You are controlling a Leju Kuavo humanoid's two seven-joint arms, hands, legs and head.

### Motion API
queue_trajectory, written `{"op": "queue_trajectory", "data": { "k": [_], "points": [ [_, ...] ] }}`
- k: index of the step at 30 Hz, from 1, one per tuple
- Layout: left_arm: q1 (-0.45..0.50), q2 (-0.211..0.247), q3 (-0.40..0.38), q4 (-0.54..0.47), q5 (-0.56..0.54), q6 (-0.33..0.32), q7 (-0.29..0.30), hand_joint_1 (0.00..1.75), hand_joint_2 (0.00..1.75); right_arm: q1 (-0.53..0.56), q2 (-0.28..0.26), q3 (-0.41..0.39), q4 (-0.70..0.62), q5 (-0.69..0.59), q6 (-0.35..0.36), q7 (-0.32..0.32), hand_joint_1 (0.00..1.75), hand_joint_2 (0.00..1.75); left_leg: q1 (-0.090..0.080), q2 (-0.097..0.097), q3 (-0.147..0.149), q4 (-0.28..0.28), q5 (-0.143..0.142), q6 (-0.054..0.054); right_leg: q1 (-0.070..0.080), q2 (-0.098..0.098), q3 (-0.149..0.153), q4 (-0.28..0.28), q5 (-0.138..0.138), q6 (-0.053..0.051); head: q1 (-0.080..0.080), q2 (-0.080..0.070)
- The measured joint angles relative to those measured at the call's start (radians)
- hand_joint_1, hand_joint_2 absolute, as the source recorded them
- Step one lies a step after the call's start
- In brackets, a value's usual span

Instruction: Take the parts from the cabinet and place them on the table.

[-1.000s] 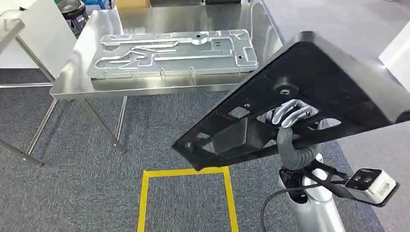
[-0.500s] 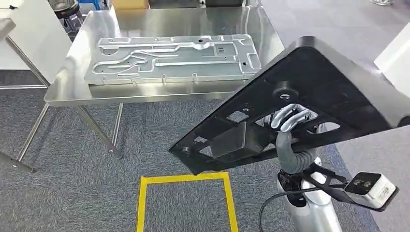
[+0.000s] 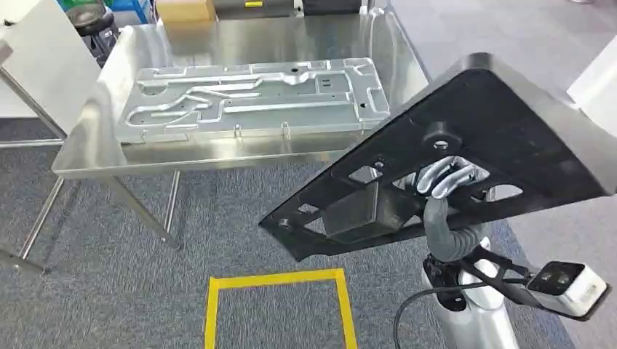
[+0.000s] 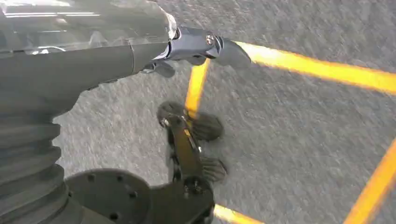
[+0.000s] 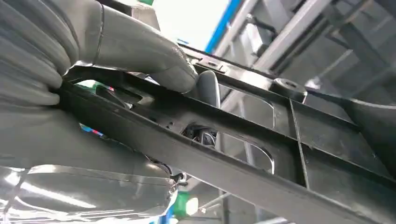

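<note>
My right hand (image 3: 442, 176) grips a large black plastic panel (image 3: 480, 138) from underneath and holds it tilted in the air, right of the table's front corner. In the right wrist view the thumb (image 5: 140, 46) presses over a rib of the black panel (image 5: 261, 154). A flat silver metal plate (image 3: 255, 94) with grooves lies on the steel table (image 3: 182, 158). My left hand (image 4: 93, 56) hangs over the grey carpet, fingers stretched out with nothing in them.
A yellow tape square (image 3: 280, 280) marks the carpet in front of me. A cardboard box (image 3: 182, 9) stands at the table's far edge. A white board (image 3: 36, 51) leans left of the table, and a white object (image 3: 598, 73) sits at the right edge.
The whole picture has shifted: the camera has moved, and the table and the yellow square now lie lower in view. My right hand still holds the black panel the same way.
</note>
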Motion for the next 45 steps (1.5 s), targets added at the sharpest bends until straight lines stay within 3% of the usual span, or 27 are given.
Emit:
{"op": "queue_trajectory", "data": {
  "k": [2,3,4,6,8,9,12,14,15,17,19,21,23,26,28,29,30,32,34,35,36,38,39,40,41,44,45],
  "points": [
    [0.001,0.000,0.000,0.000,0.001,0.001,0.000,0.00,1.75,0.002,0.004,0.000,0.000,0.001,-0.002,0.000,1.75,1.75,0.004,0.000,-0.094,0.141,-0.059,-0.008,0.000,0.001,0.012,0.000,-0.013,-0.002,0.000,0.000],
    [0.004,0.000,0.000,0.000,0.001,0.002,0.000,0.00,1.75,0.002,0.005,0.000,0.000,0.002,-0.005,0.000,1.75,1.75,0.005,0.000,-0.130,0.183,-0.079,-0.013,0.000,0.002,0.019,0.000,-0.021,-0.003,0.000,0.000],
    [0.007,0.000,0.000,0.000,0.001,0.003,0.001,0.00,1.75,0.003,0.005,0.000,0.000,0.002,-0.007,0.000,1.75,1.75,0.007,0.000,-0.147,0.181,-0.072,-0.014,0.000,0.005,0.029,0.000,-0.028,-0.002,0.000,0.000],
    [0.008,0.000,0.000,0.000,0.001,0.004,0.002,0.00,1.75,0.004,0.006,0.001,0.000,0.002,-0.017,0.000,1.75,1.75,0.009,0.001,-0.124,0.071,0.011,-0.013,0.000,0.007,0.052,0.000,-0.044,0.003,0.000,0.000],
    [0.010,0.002,0.000,0.000,0.002,0.005,0.002,0.00,1.75,0.004,0.008,0.001,0.000,0.004,-0.019,0.000,1.75,1.75,0.008,0.001,-0.076,-0.096,0.140,-0.003,-0.001,0.006,0.072,-0.001,-0.064,0.011,0.000,0.000],
    [0.009,0.002,0.001,0.000,0.003,0.005,0.003,0.00,1.75,0.004,0.010,0.002,0.000,0.005,-0.020,0.001,1.75,1.75,-0.001,0.002,-0.079,-0.095,0.096,0.003,0.003,0.008,0.079,0.003,-0.070,0.018,0.000,0.000],
    [0.011,0.002,0.001,0.000,0.003,0.007,0.005,0.00,1.75,0.004,0.011,0.004,-0.001,0.010,-0.021,0.000,1.75,1.75,0.000,0.000,-0.070,-0.100,0.107,0.026,0.005,0.009,0.087,0.010,-0.073,0.037,0.000,0.000],
    [0.009,0.001,0.001,0.000,0.004,0.007,0.004,0.00,1.75,0.003,0.011,0.005,-0.005,0.011,-0.021,0.001,1.75,1.75,0.004,-0.001,-0.037,-0.110,0.103,0.039,-0.001,0.005,0.085,0.043,-0.085,0.047,0.000,0.000],
    [0.007,0.001,0.002,0.000,0.004,0.007,0.005,0.00,1.75,0.000,0.011,0.006,-0.006,0.011,-0.021,0.000,1.75,1.75,0.004,-0.001,-0.031,-0.111,0.098,0.044,0.000,0.004,0.053,0.097,-0.102,0.051,0.000,0.000],
    [0.005,0.001,0.003,0.000,0.005,0.007,0.005,0.00,1.75,0.003,0.012,0.007,-0.007,0.014,-0.021,0.000,1.75,1.75,0.003,-0.002,-0.023,-0.111,0.087,0.048,-0.003,0.004,-0.046,0.242,-0.163,0.055,0.000,0.000],
    [0.007,0.001,0.004,0.000,0.008,0.008,0.008,0.00,1.75,0.011,0.012,0.008,-0.007,0.020,-0.020,0.000,1.75,1.75,0.002,-0.003,-0.009,-0.110,0.072,0.048,-0.004,0.004,-0.115,0.309,-0.187,0.056,0.000,0.000],
    [0.008,0.001,0.005,0.000,0.010,0.008,0.009,0.00,1.75,0.014,0.011,0.008,-0.007,0.026,-0.020,0.000,1.75,1.75,0.000,-0.005,0.019,-0.110,0.052,0.046,-0.003,0.004,-0.106,0.217,-0.112,0.052,0.000,0.000],
    [0.007,-0.001,0.005,0.000,0.010,0.008,0.009,0.00,1.75,0.014,0.012,0.009,-0.011,0.032,-0.019,0.000,1.75,1.75,-0.002,-0.005,0.048,-0.112,0.030,0.041,0.004,0.003,-0.062,0.054,0.020,0.036,0.000,0.000],
    [0.002,-0.005,0.005,0.000,0.010,0.008,0.010,0.00,1.75,0.017,0.015,0.011,-0.015,0.034,-0.019,0.001,1.75,1.75,-0.004,-0.005,0.059,-0.121,0.010,0.021,0.015,0.003,-0.055,0.030,0.025,0.020,0.001,0.000],
    [0.001,-0.004,0.006,0.000,0.009,0.009,0.010,0.00,1.75,0.017,0.017,0.010,-0.018,0.034,-0.019,0.000,1.75,1.75,-0.008,-0.005,0.071,-0.103,0.021,0.010,0.008,0.006,-0.035,0.015,0.020,0.009,0.001,0.000],
    [0.000,-0.004,0.006,0.000,0.009,0.010,0.010,0.00,1.75,0.019,0.019,0.010,-0.021,0.034,-0.019,0.001,1.75,1.75,-0.003,-0.004,0.061,-0.078,0.018,0.006,0.004,0.005,-0.019,0.004,0.017,0.005,0.001,0.000],
    [-0.002,-0.005,0.006,0.000,0.009,0.009,0.010,0.00,1.75,0.016,0.019,0.010,-0.024,0.034,-0.019,0.000,1.75,1.75,-0.003,-0.003,0.035,-0.026,0.012,0.003,0.003,0.004,-0.008,-0.001,0.012,-0.002,0.001,0.000],
    [-0.004,-0.005,0.006,0.000,0.007,0.009,0.010,0.00,1.75,0.016,0.019,0.010,-0.025,0.034,-0.019,0.000,1.75,1.75,0.003,-0.003,-0.059,0.113,-0.043,-0.007,0.003,0.003,0.005,-0.001,-0.001,-0.005,0.001,0.000],
    [0.000,-0.005,0.006,0.000,0.007,0.010,0.010,0.00,1.75,0.020,0.020,0.010,-0.025,0.035,-0.019,0.000,1.75,1.75,0.005,-0.003,-0.128,0.184,-0.096,-0.014,0.003,0.006,0.021,-0.001,-0.016,-0.005,0.001,0.000],
    [0.002,-0.005,0.006,0.000,0.006,0.010,0.010,0.00,1.75,0.022,0.020,0.010,-0.026,0.037,-0.019,0.000,1.75,1.75,0.007,-0.003,-0.136,0.166,-0.087,-0.015,0.002,0.007,0.032,-0.001,-0.025,-0.004,0.001,0.000],
    [0.002,-0.005,0.006,0.000,0.005,0.009,0.010,0.00,1.75,0.023,0.021,0.010,-0.029,0.039,-0.019,0.000,1.75,1.75,0.007,-0.003,-0.130,0.116,-0.055,-0.017,0.002,0.008,0.044,-0.001,-0.034,-0.002,0.001,0.000],
    [0.003,-0.004,0.006,0.000,0.002,0.009,0.010,0.00,1.75,0.023,0.022,0.010,-0.035,0.042,-0.020,0.000,1.75,1.75,0.007,-0.003,-0.087,-0.051,0.090,-0.008,0.003,0.007,0.075,-0.001,-0.056,0.005,0.001,0.000],
    [0.005,-0.004,0.006,0.000,0.002,0.008,0.010,0.00,1.75,0.021,0.022,0.010,-0.036,0.042,-0.021,0.000,1.75,1.75,0.005,-0.003,-0.087,-0.103,0.150,-0.001,0.005,0.007,0.079,0.002,-0.066,0.010,0.001,0.000],
    [0.003,-0.004,0.006,0.000,0.001,0.007,0.011,0.00,1.75,0.022,0.022,0.010,-0.037,0.043,-0.023,0.000,1.75,1.75,-0.002,-0.002,-0.086,-0.099,0.104,0.004,0.006,0.010,0.077,0.003,-0.070,0.016,0.001,0.000],
    [0.003,-0.004,0.006,0.000,0.001,0.007,0.010,0.00,1.75,0.022,0.022,0.010,-0.041,0.043,-0.023,0.001,1.75,1.75,-0.003,-0.004,-0.081,-0.102,0.128,0.011,0.005,0.010,0.078,0.001,-0.076,0.025,0.001,0.000],
    [0.003,-0.004,0.006,0.000,0.002,0.006,0.010,0.00,1.75,0.021,0.022,0.010,-0.050,0.041,-0.025,0.000,1.75,1.75,0.002,-0.005,-0.058,-0.116,0.123,0.028,0.005,0.009,0.085,0.019,-0.079,0.040,0.001,0.000],
    [0.002,-0.004,0.006,0.000,0.002,0.006,0.010,0.00,1.75,0.019,0.022,0.010,-0.051,0.040,-0.026,0.000,1.75,1.75,0.003,-0.004,-0.050,-0.117,0.119,0.034,0.002,0.008,0.068,0.061,-0.086,0.043,0.001,0.000]
  ]
}}
